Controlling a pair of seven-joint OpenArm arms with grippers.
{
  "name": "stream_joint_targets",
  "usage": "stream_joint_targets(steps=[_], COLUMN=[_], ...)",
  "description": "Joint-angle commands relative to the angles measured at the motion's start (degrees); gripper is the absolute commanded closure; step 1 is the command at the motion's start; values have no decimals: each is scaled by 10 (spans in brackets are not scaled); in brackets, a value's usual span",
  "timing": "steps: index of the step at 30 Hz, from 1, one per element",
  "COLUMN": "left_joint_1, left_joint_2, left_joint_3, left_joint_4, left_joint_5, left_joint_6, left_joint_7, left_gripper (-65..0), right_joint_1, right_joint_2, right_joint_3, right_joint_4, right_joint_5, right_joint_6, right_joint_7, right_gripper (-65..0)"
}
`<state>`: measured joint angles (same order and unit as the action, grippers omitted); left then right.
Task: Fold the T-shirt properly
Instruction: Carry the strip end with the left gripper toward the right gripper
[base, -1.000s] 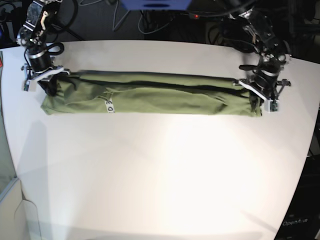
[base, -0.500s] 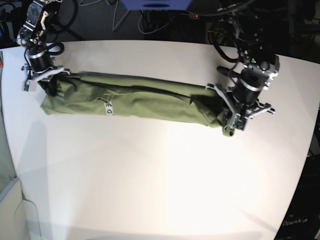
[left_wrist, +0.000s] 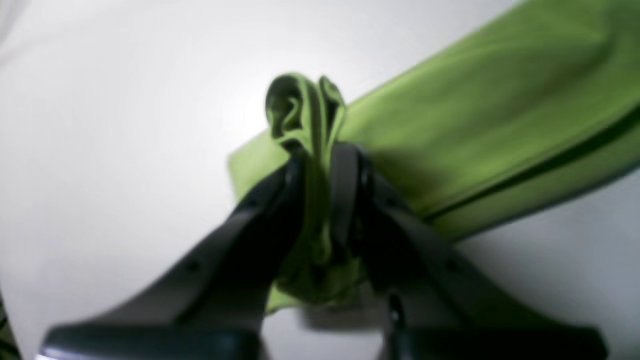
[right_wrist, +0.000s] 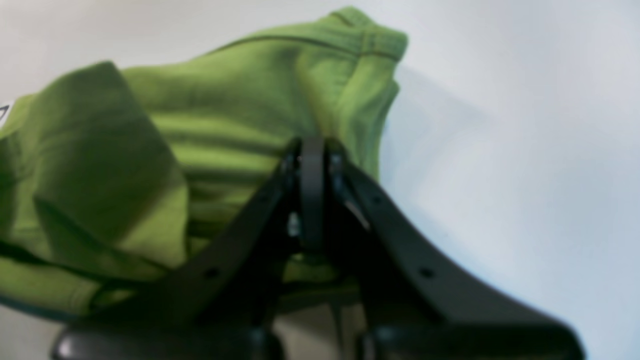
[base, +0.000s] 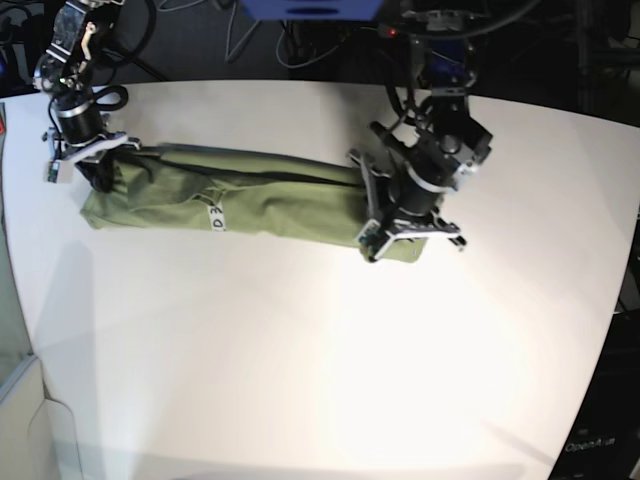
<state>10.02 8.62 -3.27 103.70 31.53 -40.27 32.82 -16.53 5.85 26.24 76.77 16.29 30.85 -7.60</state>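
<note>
T-shirt (base: 250, 195), olive green and folded into a long narrow band, lies across the far half of the white bench (base: 330, 370), its white tag (base: 217, 217) showing near the middle of the front edge. The left claw (base: 400, 235) pinches a bunched fold of the cloth at the band's end on the base view's right; in the left wrist view (left_wrist: 320, 165) the fabric puffs up above the black fingertips (left_wrist: 345, 170), while the part below them is dark and hard to read. The right claw (base: 85, 160) sits at the other end of the shirt with its fingers pressed together; the right wrist view (right_wrist: 312, 160) is blurred, and whether any cloth is caught between them cannot be told. Both wrist views cut the shirt off at the frame edges.
</note>
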Motion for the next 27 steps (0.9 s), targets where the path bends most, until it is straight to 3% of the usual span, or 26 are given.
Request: stream_joint_targets(steps=[1,20,27], left_joint_1=[-6,-12,-12], left_joint_2=[4,4,4], left_joint_3=[15,132,152], left_joint_4=[6,-42,-44], left_joint_5=[-7,-12,-56], left_joint_6=[3,3,91], left_joint_7=[-14,-14,-15], left_gripper=[-15,-15,-15], right_joint_1=[-5,-6,-6], right_joint_2=[4,4,4], right_joint_3=[0,-13,-13], right_joint_4=[2,2,2], right_joint_5=[-11,-12,-12], right_joint_6=[-9,-9,-9], right_joint_7=[-24,-25,-25], right_gripper=[-9,-9,-9])
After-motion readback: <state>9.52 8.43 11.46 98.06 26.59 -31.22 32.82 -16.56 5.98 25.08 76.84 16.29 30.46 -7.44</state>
